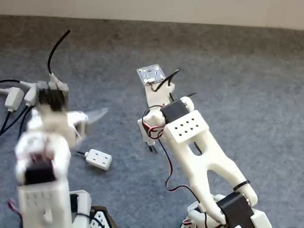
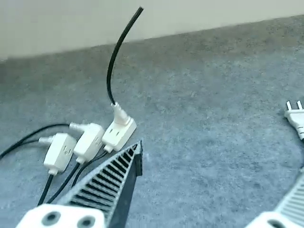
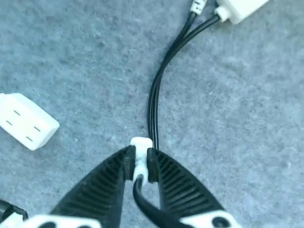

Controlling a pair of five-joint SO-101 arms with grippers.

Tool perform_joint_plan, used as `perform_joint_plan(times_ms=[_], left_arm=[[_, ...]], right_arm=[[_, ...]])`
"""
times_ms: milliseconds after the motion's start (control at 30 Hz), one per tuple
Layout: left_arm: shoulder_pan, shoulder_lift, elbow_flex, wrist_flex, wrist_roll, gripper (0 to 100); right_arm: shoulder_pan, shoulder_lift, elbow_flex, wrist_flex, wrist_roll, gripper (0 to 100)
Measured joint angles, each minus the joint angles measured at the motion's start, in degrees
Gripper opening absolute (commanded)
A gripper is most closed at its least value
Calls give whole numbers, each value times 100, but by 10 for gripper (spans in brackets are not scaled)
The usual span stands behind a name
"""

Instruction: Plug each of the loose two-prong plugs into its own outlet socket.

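White plastic two-prong plug (image 3: 140, 142) hangs at the high view's centre, clamped prongs-down between the closed jaws of the right end effector (image 3: 140, 153), seemingly poised for the loose white rectangular socket block (image 1: 98, 159) lower left, while the left end effector (image 2: 218, 166) gapes wide and empty.

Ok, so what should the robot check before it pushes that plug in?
1. Right hand grips the plug: ok, shut on it.
2. Socket block free: ok, it lies on the carpet with empty slots showing.
3. Prongs lined up with the slots: not ok, plug and socket block are apart.
4. Prongs straight: cannot tell, too small to judge.
5. Black cord free of snags: cannot tell, it loops under the right hand.
6. Left hand empty: ok, open, holding nothing.
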Motion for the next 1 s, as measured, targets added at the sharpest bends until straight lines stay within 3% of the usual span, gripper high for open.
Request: perform_joint_plan(times_ms=[200,433,700,833,1000], left_arm=[[-1319,3701,-3692,1099,-501,453],[-3147,6857,-7297,1635,-536,453],[-4536,9257,-9134,1670,-536,453],[-4818,9855,-9785,1670,-536,453],[-4818,10470,-10259,1670,-536,453]], right_arm=[[0,0,0,9,0,5],[-431,0,0,-158,-70,5],[-747,79,-642,-237,-905,5],[-985,79,-1108,-70,-1890,5],[-1767,431,-1196,-97,-2198,5]])
